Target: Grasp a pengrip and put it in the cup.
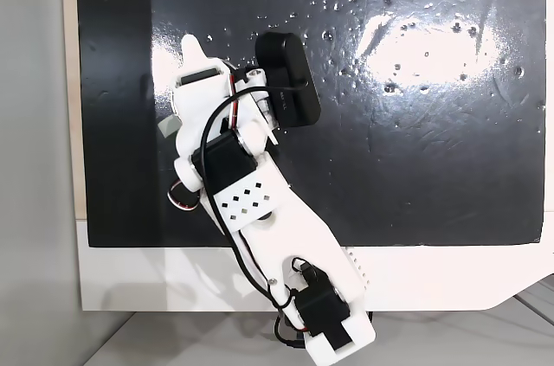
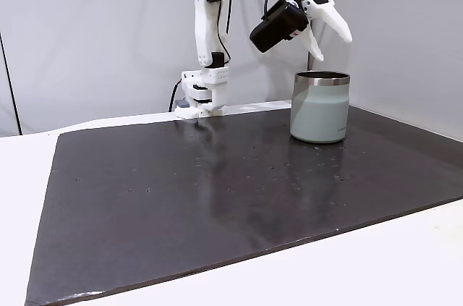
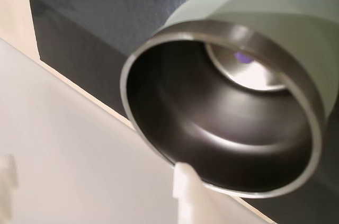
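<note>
The pengrip (image 3: 242, 57) lies at the bottom of the cup (image 3: 265, 7): in the wrist view a small purple patch shows on the bright steel floor, seen down through the dark inner wall. It is blurred, so how it lies cannot be told. In a fixed view from the side the cup (image 2: 320, 112) stands upright on the black mat (image 2: 217, 190) near its far right corner, pale grey-green wall with a steel rim, and the gripper (image 2: 329, 35) hangs just above that rim, its two white fingers spread apart in a V and pointing down, with nothing between them. In a fixed view from above, the arm (image 1: 260, 202) reaches over the mat's left part, and the black wrist camera housing (image 1: 290, 80) sits beside the white fingers, whose gripper (image 1: 186, 80) covers the cup from that angle. Judged from this, the main work looks done: the piece is in the cup and the jaws stand open and empty. What seems left is only to lift clear of the rim and draw the arm back without knocking the cup. No brand, label or writing can be read on the cup, the arm or the mat; the cup's wall is plain on the side shown
</note>
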Controlling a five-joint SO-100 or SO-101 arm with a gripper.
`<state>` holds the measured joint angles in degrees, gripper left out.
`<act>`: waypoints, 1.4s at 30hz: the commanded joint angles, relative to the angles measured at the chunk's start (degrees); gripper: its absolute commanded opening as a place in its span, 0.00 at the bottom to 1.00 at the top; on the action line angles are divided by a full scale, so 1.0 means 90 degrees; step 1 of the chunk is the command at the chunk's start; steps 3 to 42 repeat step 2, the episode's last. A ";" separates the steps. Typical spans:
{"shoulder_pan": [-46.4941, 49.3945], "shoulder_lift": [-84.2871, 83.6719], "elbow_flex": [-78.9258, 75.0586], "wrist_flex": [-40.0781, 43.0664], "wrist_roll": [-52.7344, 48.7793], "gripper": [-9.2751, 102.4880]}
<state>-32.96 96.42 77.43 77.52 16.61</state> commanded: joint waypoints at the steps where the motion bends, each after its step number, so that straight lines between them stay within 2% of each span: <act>1: 0.0078 0.0273 -0.0156 -0.0020 -0.0059 0.40; 42: 0.0078 0.0283 -0.0156 -0.0010 -0.0068 0.40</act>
